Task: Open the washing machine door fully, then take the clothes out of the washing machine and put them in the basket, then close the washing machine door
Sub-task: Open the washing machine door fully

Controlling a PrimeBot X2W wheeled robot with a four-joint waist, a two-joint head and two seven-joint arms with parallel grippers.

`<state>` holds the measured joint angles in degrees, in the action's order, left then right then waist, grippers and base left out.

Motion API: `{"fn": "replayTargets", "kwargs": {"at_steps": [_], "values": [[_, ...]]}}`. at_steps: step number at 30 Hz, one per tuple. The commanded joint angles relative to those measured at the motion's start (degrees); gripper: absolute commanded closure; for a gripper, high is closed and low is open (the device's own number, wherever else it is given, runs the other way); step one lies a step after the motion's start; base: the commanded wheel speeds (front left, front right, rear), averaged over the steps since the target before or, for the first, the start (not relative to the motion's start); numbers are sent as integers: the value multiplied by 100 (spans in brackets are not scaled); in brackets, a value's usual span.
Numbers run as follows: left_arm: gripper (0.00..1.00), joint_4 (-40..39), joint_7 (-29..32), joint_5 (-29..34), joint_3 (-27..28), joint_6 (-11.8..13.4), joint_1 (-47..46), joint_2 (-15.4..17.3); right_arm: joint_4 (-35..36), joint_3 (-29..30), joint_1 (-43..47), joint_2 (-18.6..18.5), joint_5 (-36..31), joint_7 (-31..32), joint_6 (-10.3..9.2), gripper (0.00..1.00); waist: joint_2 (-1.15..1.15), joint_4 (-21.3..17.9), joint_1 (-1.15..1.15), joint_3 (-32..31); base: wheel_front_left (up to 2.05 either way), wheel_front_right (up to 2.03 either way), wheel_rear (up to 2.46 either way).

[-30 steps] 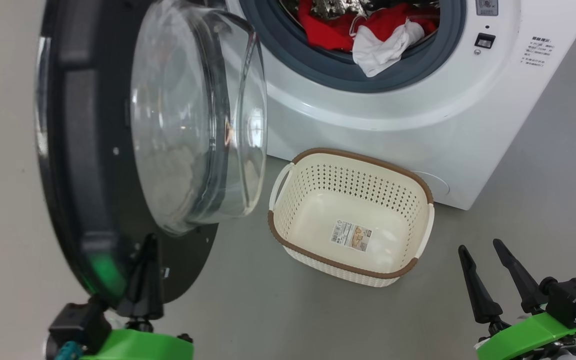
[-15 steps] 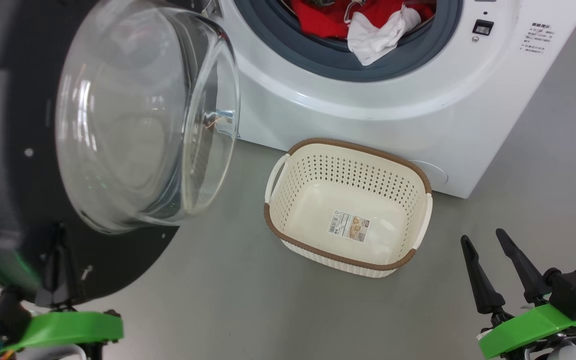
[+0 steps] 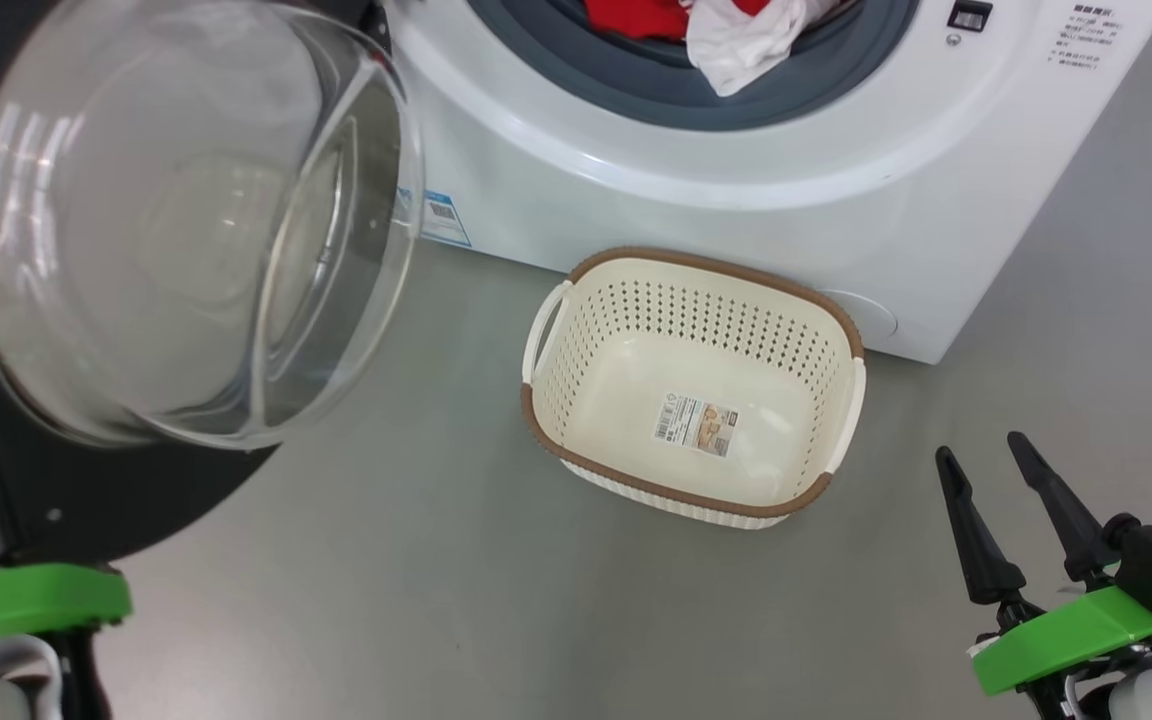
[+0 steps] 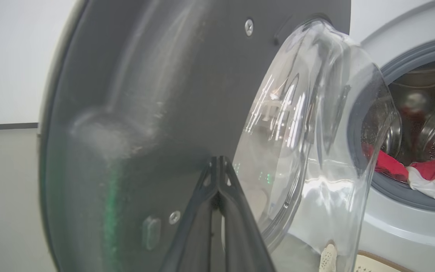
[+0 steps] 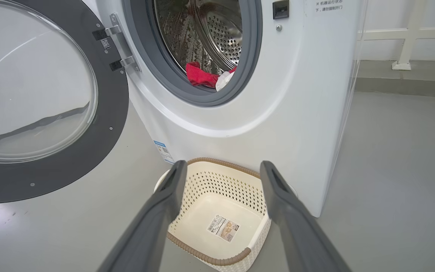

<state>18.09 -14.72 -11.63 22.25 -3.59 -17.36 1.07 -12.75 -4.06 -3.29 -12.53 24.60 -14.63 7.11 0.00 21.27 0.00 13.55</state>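
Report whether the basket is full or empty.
Empty. The basket shows a bare bottom with only its paper label on it; the clothes lie in the mouth of the washing machine.

The washing machine door (image 3: 186, 230) is glossy clear glass in black plastic; the basket (image 3: 696, 310), perforated cream plastic.

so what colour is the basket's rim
Brown, with a woven look, on a cream-white basket; the head view shows it best.
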Motion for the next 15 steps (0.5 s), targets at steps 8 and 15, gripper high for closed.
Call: {"fn": "replayTargets", "kwargs": {"at_steps": [8, 15], "values": [[100, 388, -28, 250, 855, -151, -681, 495, 178, -109, -217, -176, -68, -37, 37, 0, 0, -93, 0, 224, 0, 0, 0], [100, 908, -28, 386, 1228, -243, -1081, 746, 189, -131, -271, -233, -67, -37, 37, 0, 0, -159, 0, 352, 0, 0, 0]]}}
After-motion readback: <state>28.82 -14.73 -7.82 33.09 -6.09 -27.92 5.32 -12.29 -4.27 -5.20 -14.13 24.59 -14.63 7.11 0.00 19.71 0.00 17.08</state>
